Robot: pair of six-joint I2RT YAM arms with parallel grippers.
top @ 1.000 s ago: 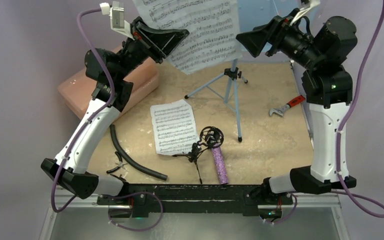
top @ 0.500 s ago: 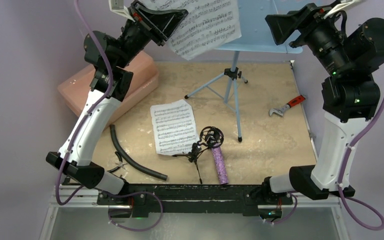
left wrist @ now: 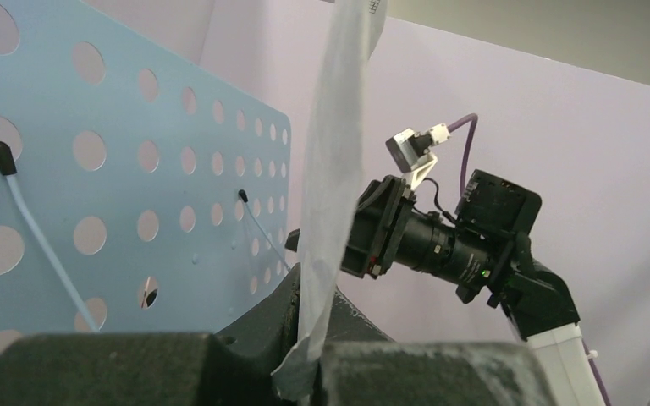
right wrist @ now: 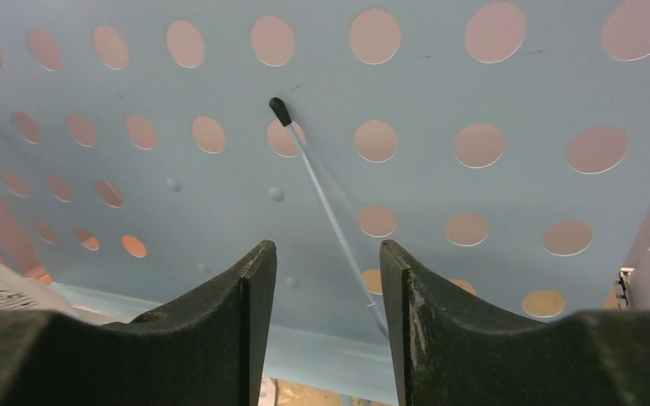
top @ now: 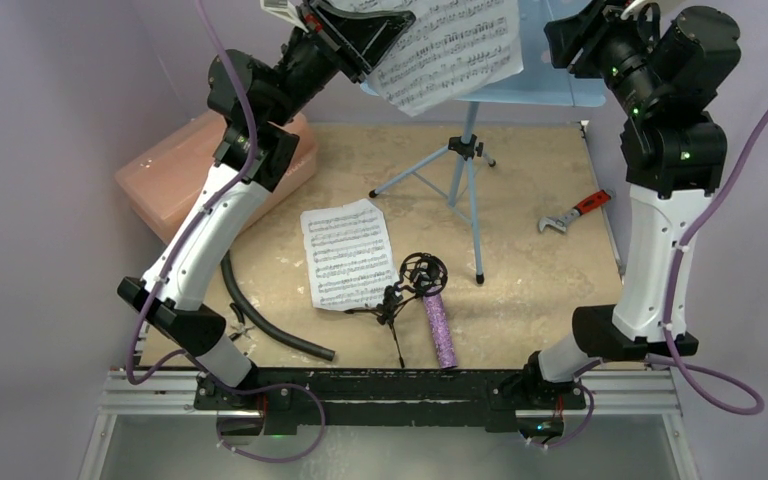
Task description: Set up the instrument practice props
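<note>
My left gripper is shut on the lower corner of a white sheet-music page and holds it high, in front of the light blue perforated music stand on its tripod. In the left wrist view the page stands edge-on between my gripper's jaws, beside the stand's plate. My right gripper is open and empty, close to the plate, with a thin page-holder wire showing between its jaws. A second page, the black mic stand and the purple microphone lie on the table.
A pink box stands at the left behind my left arm. A black curved hose and small pliers lie at the front left. A wrench lies at the right edge.
My left gripper has risen and moved right with the page, up to the stand's plate. My right arm has swung up and in, bringing its open gripper closer to the plate.
</note>
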